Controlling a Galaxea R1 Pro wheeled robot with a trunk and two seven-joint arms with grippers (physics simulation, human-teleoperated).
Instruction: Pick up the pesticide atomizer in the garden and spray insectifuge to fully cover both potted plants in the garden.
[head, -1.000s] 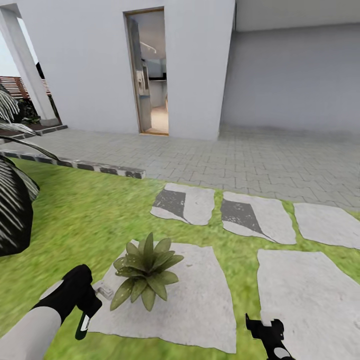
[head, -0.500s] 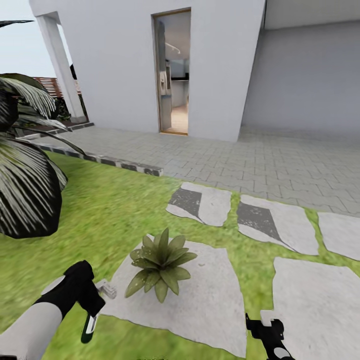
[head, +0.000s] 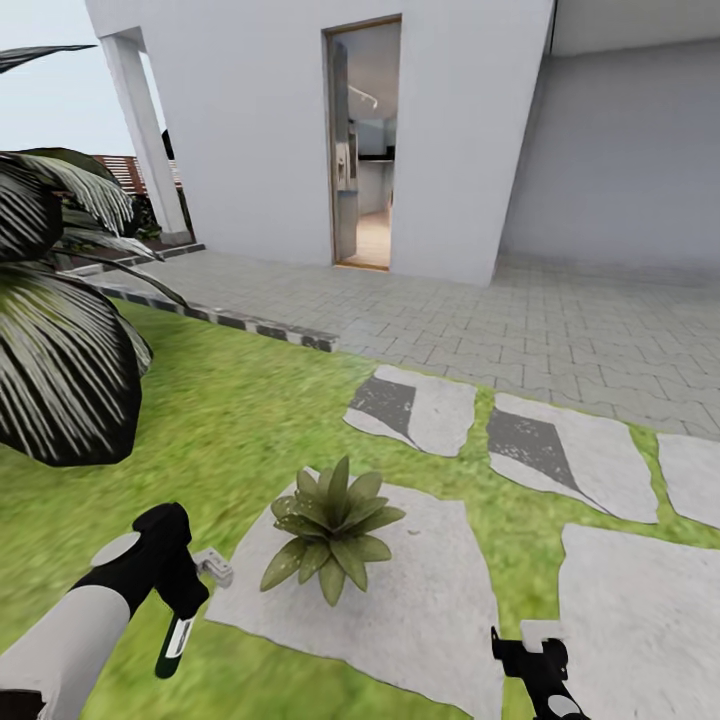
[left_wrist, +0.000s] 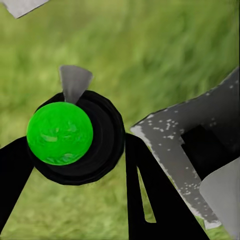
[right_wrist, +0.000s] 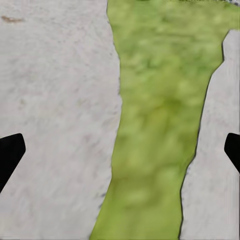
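Dark green slim pesticide atomizer (head: 172, 645) with its whitish top hangs clenched in the left pincer (head: 180, 590), just left of the speckled green potted plant (head: 333, 528). That plant stands on a grey flat stepping stone (head: 430, 610) in the green lawn (head: 230, 410), while the right pincer (head: 530, 655) hovers released over another stone.

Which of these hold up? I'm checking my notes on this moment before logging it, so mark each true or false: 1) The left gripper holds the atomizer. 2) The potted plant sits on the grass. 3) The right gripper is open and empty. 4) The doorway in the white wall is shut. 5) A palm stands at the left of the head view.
1) True: the left gripper is closed on the pesticide atomizer, green base showing in the left wrist view.
2) False: the potted plant sits on a grey stepping stone.
3) True: the right gripper is open over stone and grass.
4) False: the doorway is open, a room visible inside.
5) True: the palm.
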